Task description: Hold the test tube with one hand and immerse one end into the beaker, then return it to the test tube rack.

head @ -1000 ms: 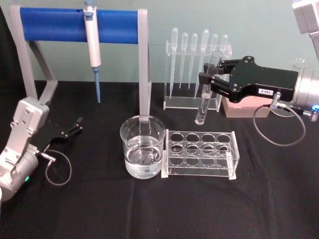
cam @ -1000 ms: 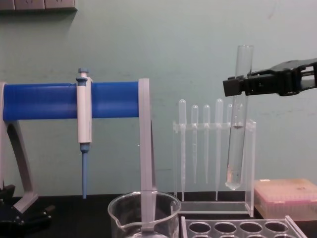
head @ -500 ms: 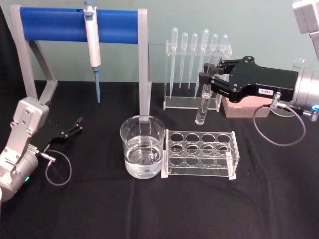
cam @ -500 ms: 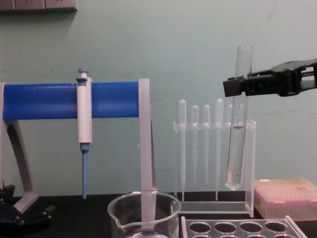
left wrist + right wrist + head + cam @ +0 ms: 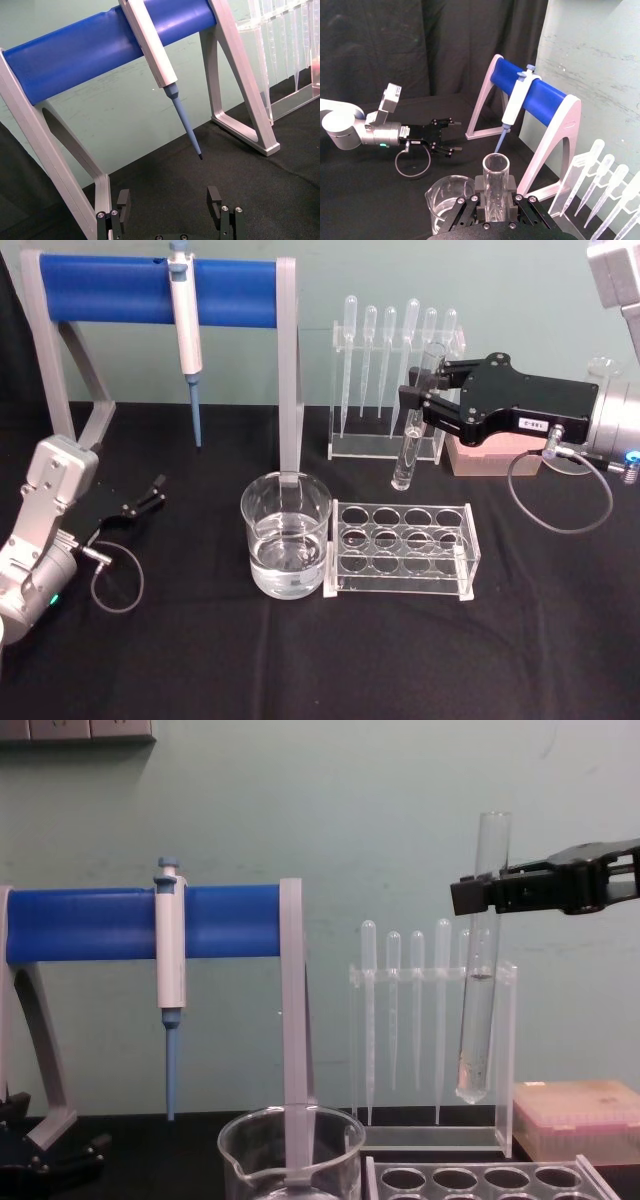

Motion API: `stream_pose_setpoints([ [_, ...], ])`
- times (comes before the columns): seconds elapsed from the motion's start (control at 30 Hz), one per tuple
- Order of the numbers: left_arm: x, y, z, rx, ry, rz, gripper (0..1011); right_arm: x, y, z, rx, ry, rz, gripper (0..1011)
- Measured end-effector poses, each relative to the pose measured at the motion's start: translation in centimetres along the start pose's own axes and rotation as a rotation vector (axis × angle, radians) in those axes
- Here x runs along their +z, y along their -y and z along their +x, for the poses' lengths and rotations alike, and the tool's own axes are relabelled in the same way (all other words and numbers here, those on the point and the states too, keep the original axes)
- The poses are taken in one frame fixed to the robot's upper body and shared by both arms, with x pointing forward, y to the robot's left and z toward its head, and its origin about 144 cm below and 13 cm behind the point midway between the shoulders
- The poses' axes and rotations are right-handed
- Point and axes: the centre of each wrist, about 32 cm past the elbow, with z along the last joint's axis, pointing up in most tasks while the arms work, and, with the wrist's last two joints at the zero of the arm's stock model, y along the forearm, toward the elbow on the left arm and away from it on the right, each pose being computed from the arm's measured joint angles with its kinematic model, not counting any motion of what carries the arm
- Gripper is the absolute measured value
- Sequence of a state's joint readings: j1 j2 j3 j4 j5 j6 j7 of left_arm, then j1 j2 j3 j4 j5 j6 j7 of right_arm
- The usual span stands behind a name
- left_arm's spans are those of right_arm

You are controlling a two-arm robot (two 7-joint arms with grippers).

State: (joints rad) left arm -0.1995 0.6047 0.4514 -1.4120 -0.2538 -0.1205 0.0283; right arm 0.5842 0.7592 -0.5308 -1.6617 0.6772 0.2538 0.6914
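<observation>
While the right gripper [image 5: 422, 400] is clamping the test tube [image 5: 405, 455] aloft, two o'clock from the beaker [image 5: 287, 540], racking is waiting; left gripper [image 5: 155, 490] is idling wide.

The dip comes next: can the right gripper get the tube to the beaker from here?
Probably yes. The right gripper holds the test tube roughly upright off the table, and the way to the beaker looks open, though a grey stand leg rises just behind it.

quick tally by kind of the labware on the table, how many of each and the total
test tube: 1
beaker: 1
test tube rack: 1
plastic pipettes: 6
pipettor: 1
total: 10
</observation>
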Motion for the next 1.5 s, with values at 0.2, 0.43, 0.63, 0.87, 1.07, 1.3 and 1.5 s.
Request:
stream_pose_setpoints([
  [0.2, 0.00, 0.00, 0.00, 0.000, 0.000, 0.000, 1000, 0.00, 0.00, 0.00, 0.000, 0.000, 0.000, 234],
  [0.43, 0.00, 0.00, 0.00, 0.000, 0.000, 0.000, 1000, 0.00, 0.00, 0.00, 0.000, 0.001, -0.001, 234],
  [0.63, 0.00, 0.00, 0.00, 0.000, 0.000, 0.000, 1000, 0.00, 0.00, 0.00, 0.000, 0.001, -0.001, 234],
  [0.87, 0.00, 0.00, 0.00, 0.000, 0.000, 0.000, 1000, 0.00, 0.00, 0.00, 0.000, 0.001, -0.001, 234],
  [1.07, 0.00, 0.00, 0.00, 0.000, 0.000, 0.000, 1000, 0.00, 0.00, 0.00, 0.000, 0.001, -0.001, 234],
  [1.3, 0.00, 0.00, 0.00, 0.000, 0.000, 0.000, 1000, 0.00, 0.00, 0.00, 0.000, 0.001, -0.001, 234],
  [1.5, 0.00, 0.00, 0.00, 0.000, 0.000, 0.000, 1000, 0.00, 0.00, 0.00, 0.000, 0.001, -0.001, 234],
])
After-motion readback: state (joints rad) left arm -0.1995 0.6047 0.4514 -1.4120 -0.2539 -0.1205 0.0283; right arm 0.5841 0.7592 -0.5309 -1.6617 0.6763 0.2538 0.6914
